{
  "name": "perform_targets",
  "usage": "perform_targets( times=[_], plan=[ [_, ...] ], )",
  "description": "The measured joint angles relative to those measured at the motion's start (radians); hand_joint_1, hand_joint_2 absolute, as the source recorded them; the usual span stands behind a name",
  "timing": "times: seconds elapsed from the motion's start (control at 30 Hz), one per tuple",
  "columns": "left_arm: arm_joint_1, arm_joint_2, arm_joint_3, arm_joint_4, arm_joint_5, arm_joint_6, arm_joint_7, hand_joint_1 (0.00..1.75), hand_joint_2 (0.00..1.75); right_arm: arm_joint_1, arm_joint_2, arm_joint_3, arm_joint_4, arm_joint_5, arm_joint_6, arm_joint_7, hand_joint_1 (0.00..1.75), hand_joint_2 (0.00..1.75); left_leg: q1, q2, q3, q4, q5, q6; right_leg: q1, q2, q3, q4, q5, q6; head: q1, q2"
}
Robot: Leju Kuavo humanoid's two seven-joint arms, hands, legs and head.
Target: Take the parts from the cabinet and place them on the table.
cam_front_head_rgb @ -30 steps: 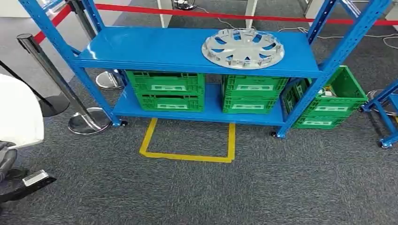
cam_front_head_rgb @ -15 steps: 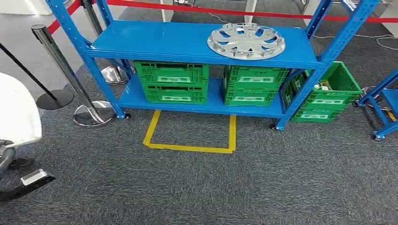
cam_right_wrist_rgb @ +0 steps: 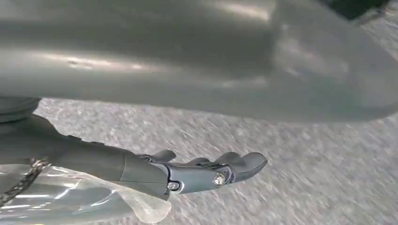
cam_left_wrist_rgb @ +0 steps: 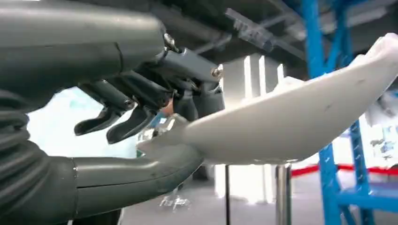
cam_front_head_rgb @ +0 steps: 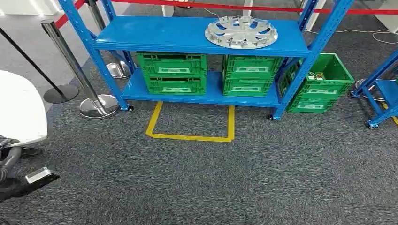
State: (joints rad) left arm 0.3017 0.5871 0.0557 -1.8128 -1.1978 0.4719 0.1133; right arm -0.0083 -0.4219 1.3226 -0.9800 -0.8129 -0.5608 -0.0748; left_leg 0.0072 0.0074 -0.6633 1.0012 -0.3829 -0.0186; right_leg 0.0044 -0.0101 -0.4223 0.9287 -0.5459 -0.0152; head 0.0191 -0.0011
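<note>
On the blue shelf (cam_front_head_rgb: 155, 35), the hubcap (cam_front_head_rgb: 241, 32) lies seemingly well beyond the left hand (cam_left_wrist_rgb: 141, 108).

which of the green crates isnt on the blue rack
The green crate stack on the carpet past the rack's right end; the other two stacks sit on its lower shelf.

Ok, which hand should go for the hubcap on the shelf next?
Right. The right hand looks free, fingers out; the left hand grips a white part, and the hubcap sits toward the right of the shelf.
</note>
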Motion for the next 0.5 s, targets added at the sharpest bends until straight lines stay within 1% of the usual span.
perform_targets(
  times=[0.03,0.07,0.1,0.13,0.17,0.2,0.23,0.27,0.3,0.33,0.37,0.4,0.43,0.47,0.5],
  plan=[
    [0.0,0.0,0.0,0.0,0.0,0.0,0.0,1.75,1.75,0.001,0.0,0.0,0.0,0.0,0.0,0.001,0.0,0.0,0.0,0.0,-0.011,0.042,-0.069,-0.004,0.001,-0.001,-0.015,0.003,0.011,-0.009,-0.003,0.0],
    [-0.001,0.0,0.0,0.0,0.0,-0.001,0.0,1.75,1.75,0.001,0.0,0.0,0.0,0.0,0.0,0.001,0.0,0.0,0.002,0.0,-0.024,0.115,-0.141,-0.01,0.001,-0.003,-0.032,0.005,0.023,-0.01,-0.004,0.0],
    [-0.001,0.0,-0.002,0.0,0.0,-0.001,0.0,1.75,1.75,0.0,0.0,0.0,0.0,0.0,0.0,0.001,0.0,0.0,0.003,0.0,-0.033,0.182,-0.188,-0.013,0.002,-0.003,-0.047,0.008,0.036,-0.012,-0.004,0.0],
    [-0.001,0.0,-0.004,0.0,0.0,-0.002,0.0,1.75,1.75,0.0,0.001,0.0,0.0,0.001,0.0,0.001,0.0,0.0,0.003,0.0,-0.039,0.271,-0.221,-0.017,0.003,-0.005,-0.071,0.013,0.052,-0.012,-0.004,0.0],
    [-0.002,0.0,-0.005,0.0,0.0,-0.002,0.0,1.75,1.75,0.001,0.001,0.0,0.0,0.001,0.0,0.001,0.0,0.0,0.004,-0.001,-0.035,0.314,-0.205,-0.019,0.003,-0.005,-0.084,0.022,0.064,-0.011,-0.004,0.0],
    [-0.002,0.0,-0.006,0.0,0.0,-0.002,0.0,1.75,1.75,0.001,0.0,0.0,0.0,0.001,0.0,0.001,0.0,0.0,0.004,-0.001,-0.018,0.321,-0.163,-0.02,0.003,-0.006,-0.11,0.033,0.075,-0.009,-0.004,0.0],
    [-0.003,0.0,-0.006,0.0,0.0,-0.002,0.0,1.75,1.75,0.001,0.001,0.0,0.0,0.002,0.0,0.001,0.0,0.0,0.006,-0.001,0.017,0.294,-0.115,-0.021,0.002,-0.007,-0.136,0.045,0.085,-0.005,-0.004,0.0],
    [-0.003,0.0,-0.006,0.0,0.0,-0.002,0.0,1.75,1.75,0.001,0.001,0.0,0.0,0.002,0.0,0.001,0.0,0.0,0.007,-0.001,0.056,0.249,-0.091,-0.022,0.0,-0.007,-0.155,0.055,0.091,-0.002,-0.003,0.0],
    [-0.005,0.0,-0.006,0.0,0.0,-0.002,0.0,1.75,1.75,0.0,0.0,-0.001,0.0,0.003,0.0,0.001,0.0,0.0,0.011,-0.002,0.145,0.131,-0.103,-0.023,0.001,-0.006,-0.178,0.075,0.098,0.005,-0.005,0.0],
    [-0.009,0.0,-0.006,0.0,0.002,-0.002,0.0,1.75,1.75,0.001,0.0,-0.003,0.0,0.003,0.0,0.001,0.0,0.0,0.007,-0.003,0.197,0.049,-0.147,-0.021,0.006,-0.005,-0.191,0.086,0.103,0.01,-0.005,0.0],
    [-0.012,0.0,-0.006,0.0,0.005,-0.002,-0.001,1.75,1.75,0.0,0.001,-0.003,0.0,0.007,-0.001,0.001,0.0,0.0,0.004,-0.006,0.219,0.001,-0.176,-0.003,0.005,-0.006,-0.197,0.09,0.108,0.015,-0.003,0.0],
    [-0.013,0.0,-0.006,0.0,0.007,-0.002,-0.002,1.75,1.75,-0.002,0.001,-0.003,0.0,0.011,-0.002,0.002,0.0,0.0,0.002,-0.006,0.209,-0.003,-0.18,0.006,0.005,-0.006,-0.206,0.091,0.118,0.021,-0.005,0.0],
    [-0.012,0.0,-0.007,0.0,0.008,-0.002,-0.003,1.75,1.75,-0.001,0.001,-0.003,0.0,0.014,-0.002,0.003,0.0,0.0,-0.001,-0.006,0.202,-0.001,-0.174,0.014,0.002,-0.006,-0.209,0.087,0.128,0.026,-0.003,0.0],
    [-0.012,-0.001,-0.009,0.0,0.011,-0.002,-0.005,1.75,1.75,0.001,0.0,-0.003,0.0,0.015,-0.002,0.005,0.0,0.0,0.001,-0.004,0.192,-0.005,-0.161,0.025,0.003,-0.005,-0.214,0.085,0.138,0.033,-0.006,0.0],
    [-0.015,0.0,-0.012,0.0,0.013,-0.002,-0.008,1.75,1.75,0.004,0.0,-0.003,0.0,0.017,-0.002,0.006,0.0,0.0,0.005,0.0,0.18,-0.008,-0.148,0.034,0.0,-0.002,-0.226,0.095,0.126,0.038,-0.006,0.0]
  ],
)
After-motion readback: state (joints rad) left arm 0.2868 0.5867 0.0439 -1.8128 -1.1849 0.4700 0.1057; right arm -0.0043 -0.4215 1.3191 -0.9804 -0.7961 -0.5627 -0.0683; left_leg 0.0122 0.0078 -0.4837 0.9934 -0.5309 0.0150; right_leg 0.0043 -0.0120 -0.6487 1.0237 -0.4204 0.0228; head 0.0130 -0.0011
